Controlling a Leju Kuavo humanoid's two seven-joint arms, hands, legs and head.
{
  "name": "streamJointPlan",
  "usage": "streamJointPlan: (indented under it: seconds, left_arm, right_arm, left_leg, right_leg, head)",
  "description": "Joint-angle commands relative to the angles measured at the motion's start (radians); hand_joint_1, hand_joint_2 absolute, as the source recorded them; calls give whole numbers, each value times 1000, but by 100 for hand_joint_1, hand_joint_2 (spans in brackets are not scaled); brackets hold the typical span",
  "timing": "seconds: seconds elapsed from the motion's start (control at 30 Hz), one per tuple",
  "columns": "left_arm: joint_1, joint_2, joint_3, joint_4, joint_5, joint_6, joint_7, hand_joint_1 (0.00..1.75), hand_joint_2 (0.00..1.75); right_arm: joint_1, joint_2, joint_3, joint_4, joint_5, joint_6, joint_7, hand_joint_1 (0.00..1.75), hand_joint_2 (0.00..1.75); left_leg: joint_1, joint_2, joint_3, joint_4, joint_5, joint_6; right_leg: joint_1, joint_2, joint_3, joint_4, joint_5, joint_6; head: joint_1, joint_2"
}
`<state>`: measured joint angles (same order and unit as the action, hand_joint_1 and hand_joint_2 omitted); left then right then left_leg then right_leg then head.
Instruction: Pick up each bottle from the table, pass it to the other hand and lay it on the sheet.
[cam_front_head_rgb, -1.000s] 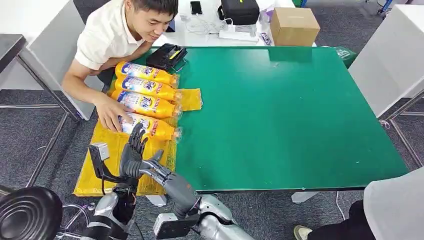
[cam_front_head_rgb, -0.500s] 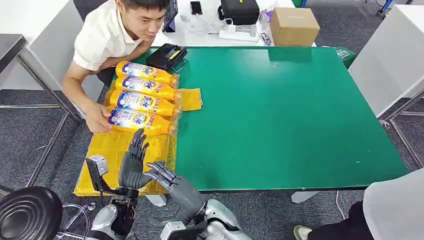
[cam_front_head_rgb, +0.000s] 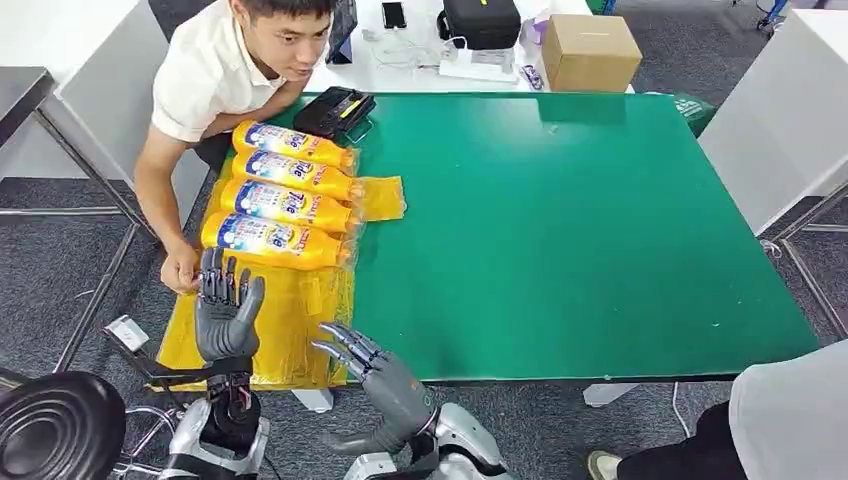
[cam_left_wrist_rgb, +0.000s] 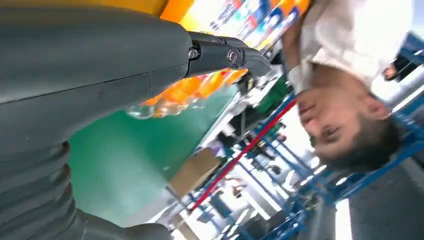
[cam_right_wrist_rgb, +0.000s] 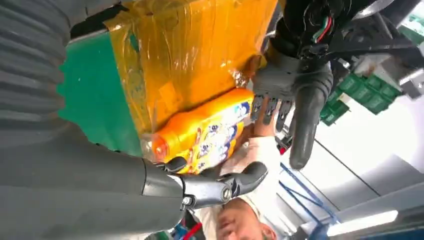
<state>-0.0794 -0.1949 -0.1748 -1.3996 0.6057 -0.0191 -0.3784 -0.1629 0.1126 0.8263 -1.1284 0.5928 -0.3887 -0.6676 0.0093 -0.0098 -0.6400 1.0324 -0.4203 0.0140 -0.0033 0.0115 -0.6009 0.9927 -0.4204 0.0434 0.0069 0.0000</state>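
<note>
Four bottles (cam_front_head_rgb: 272, 240) lay on the sheet (cam_front_head_rgb: 262, 318); my left hand (cam_front_head_rgb: 224, 316) and right hand (cam_front_head_rgb: 375, 372) hung spread, empty; probably best withdrawn low and clear.

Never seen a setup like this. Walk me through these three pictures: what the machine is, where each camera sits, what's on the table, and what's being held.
This is a two-legged humanoid robot with two silver arms, each ending in a many-fingered hand.

The wide picture comes from a camera high on the robot's body, looking forward and down. Its left hand is raised with fingers spread, and its right hand is low at the near table edge, also spread. Neither holds anything.

The other two pictures come from cameras at each wrist, so they look tilted or upside down. The grey bulk in them is the hand's own cover and thumb.

On the green table lies a yellow sheet with four orange bottles side by side on it. A black case sits beyond them. A person leans in at the table's left, one hand by the sheet's edge.
</note>
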Motion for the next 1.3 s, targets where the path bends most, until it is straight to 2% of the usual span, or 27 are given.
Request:
streamJointPlan:
  seconds: [0.03, 0.33, 0.4, 0.43, 0.53, 0.6, 0.67, 0.73, 0.77, 0.8, 0.87, 0.9, 0.93, 0.97, 1.3]
  left_arm:
    - [-41, -21, 101, 12, 20, 28, -40, 0, 175]
    - [-12, -17, 66, -24, 12, 6, -33, 0, 175]
    - [12, 7, 22, -45, -30, -5, -29, 0, 175]
    - [46, 29, -17, -78, -101, -14, -56, 0, 175]
    - [141, 92, -111, -154, -378, 26, -120, 0, 175]
    - [186, 111, -145, -188, -506, 47, -158, 0, 175]
    - [207, 114, -161, -208, -567, 67, -161, 0, 175]
    - [232, 102, -160, -228, -605, 104, -151, 0, 175]
    - [242, 100, -159, -237, -613, 115, -147, 0, 175]
    - [258, 94, -152, -249, -620, 133, -144, 0, 175]
    - [278, 83, -140, -266, -639, 174, -136, 0, 175]
    - [283, 76, -141, -275, -643, 193, -131, 0, 0]
    - [285, 69, -143, -280, -636, 197, -124, 0, 0]
    - [286, 57, -141, -281, -617, 210, -105, 0, 175]
    - [277, 57, -152, -273, -614, 217, -100, 0, 175]
  right_arm:
    - [-6, -62, 6, -62, -4, -35, 3, 0, 175]
    - [28, -56, -38, -67, -56, -49, -23, 0, 175]
    - [76, -50, -90, -140, -161, -76, -31, 0, 175]
    - [108, -61, -119, -203, -189, -168, -31, 0, 175]
    - [173, -100, -212, -321, -241, -309, -31, 0, 175]
    - [236, -72, -354, -435, -138, -309, -31, 0, 175]
    - [270, -48, -430, -491, -152, -309, -31, 0, 175]
    - [291, -35, -487, -499, -255, -309, -31, 0, 175]
    - [296, -38, -495, -490, -362, -296, -31, 0, 175]
    - [305, -18, -540, -472, -426, -241, -31, 0, 0]
    - [314, 4, -584, -461, -413, -246, -31, 0, 0]
    - [320, 26, -611, -458, -396, -263, -31, 0, 0]
    - [325, 41, -629, -438, -397, -266, -31, 0, 0]
    - [322, 73, -665, -418, -383, -298, -31, 0, 0]
    - [312, 86, -671, -403, -370, -301, -31, 0, 0]
  left_leg:
    - [0, 1, 4, -1, -1, 0]
    - [0, 0, 2, -1, -1, 0]
    - [0, 0, 4, -1, -1, 0]
    - [0, -1, 2, -1, -1, 0]
    - [-1, -1, 5, -2, -2, 0]
    - [-1, 0, 5, -2, -2, 0]
    - [-1, -1, 4, -1, -3, 0]
    - [-2, -1, 4, 0, -3, 0]
    - [-1, -1, 1, 0, -2, 0]
    - [-2, -1, 3, -1, -4, 0]
    - [-1, -1, 3, -1, -4, 0]
    - [-1, 0, 4, -1, -4, 0]
    - [-1, -1, 3, -1, -4, 0]
    - [-1, 0, 2, 0, -4, 0]
    - [-1, 0, 3, -1, -3, 0]
  right_leg:
    - [0, -1, 4, -1, -1, -1]
    - [0, 0, 2, 0, -1, 0]
    - [0, -2, 4, -1, -1, -1]
    - [0, -2, 2, 0, -1, -1]
    - [-1, -2, 5, -1, -2, -1]
    - [-1, -1, 5, -1, -3, -1]
    - [-1, -2, 4, 0, -3, -1]
    - [-2, -2, 4, 1, -4, -1]
    - [-1, -2, 1, 0, -2, -1]
    - [-1, -2, 3, 0, -3, -1]
    - [-1, -2, 3, -1, -3, -1]
    - [-1, -2, 4, -1, -3, -1]
    - [-1, -2, 3, -1, -3, -1]
    - [-1, -1, 2, 0, -2, -1]
    - [0, -1, 2, -1, -2, -1]
  head:
    - [0, 0]
    - [0, 0]
    - [0, 0]
    - [0, 0]
    - [0, 0]
    - [0, 0]
    - [0, 0]
    - [0, 0]
    - [0, 0]
    - [0, 0]
    - [0, 0]
    - [0, 0]
    - [0, 0]
    - [0, 0]
    - [0, 0]
